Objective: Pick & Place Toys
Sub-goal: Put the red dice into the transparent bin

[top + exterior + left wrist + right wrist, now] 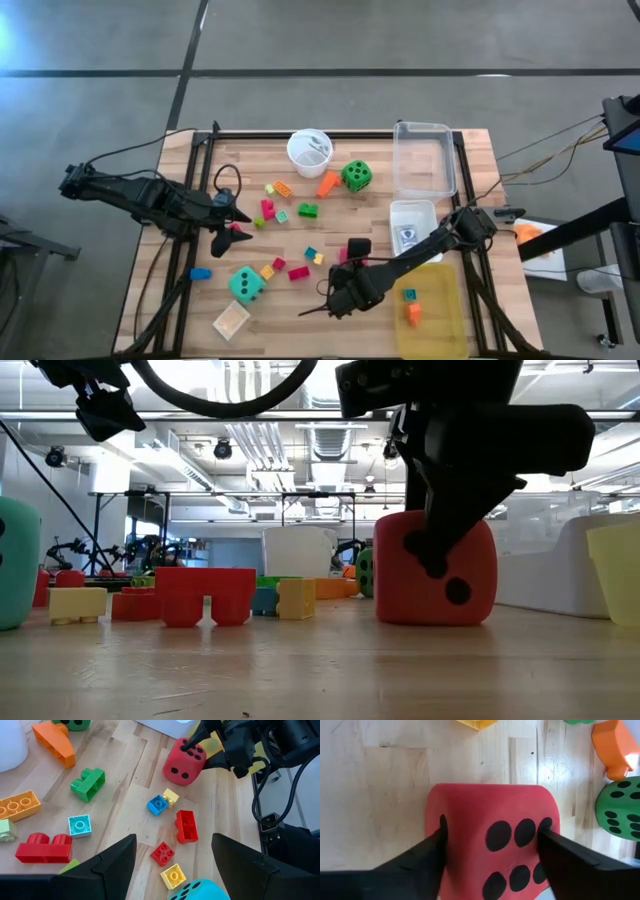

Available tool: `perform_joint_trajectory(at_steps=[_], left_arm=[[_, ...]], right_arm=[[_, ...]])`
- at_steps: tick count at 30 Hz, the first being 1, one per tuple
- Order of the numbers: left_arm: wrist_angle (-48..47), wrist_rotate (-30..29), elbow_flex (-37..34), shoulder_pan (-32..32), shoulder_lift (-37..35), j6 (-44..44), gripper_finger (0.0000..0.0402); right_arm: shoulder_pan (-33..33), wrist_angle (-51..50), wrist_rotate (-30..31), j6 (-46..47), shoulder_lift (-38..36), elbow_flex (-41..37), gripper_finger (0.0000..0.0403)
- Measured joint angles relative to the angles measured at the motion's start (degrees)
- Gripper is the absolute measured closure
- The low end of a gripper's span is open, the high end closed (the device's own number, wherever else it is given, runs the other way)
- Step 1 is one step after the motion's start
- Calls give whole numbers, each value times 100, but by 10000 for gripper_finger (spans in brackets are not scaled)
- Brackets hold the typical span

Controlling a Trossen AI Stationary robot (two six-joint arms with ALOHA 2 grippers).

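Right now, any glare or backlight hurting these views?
High view: even light, faint sheen on the floor only. Low view: bright ceiling lights leave the right claw a dark silhouette over the red die. Right wrist view: a glare patch on the table beside the die.

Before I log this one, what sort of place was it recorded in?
Most likely a robotics lab or workshop in a large industrial-style hall. The low view shows exposed ceiling ducts and other arm rigs in the background; the high view shows a framed wooden table on a bare concrete floor.
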Motion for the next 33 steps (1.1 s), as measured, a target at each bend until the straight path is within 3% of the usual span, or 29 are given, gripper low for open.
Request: perform_joint_trajectory(at_steps=[4,16,22,25,33], left_arm=[[0,0,0,0,0,-2,138],[-83,2,0,0,0,-122,138],[-82,1,0,0,0,-122,139],[-81,2,0,0,0,-120,139],[-80,0,0,0,0,-103,139]], right_arm=[[-4,0,-32,125,43,0,210],[-35,-207,-343,699,-5,342,225],[-63,-685,-672,1097,34,968,251],[-35,-928,-790,1275,-12,1185,291],[-70,-1138,-697,1430,-361,1498,318]])
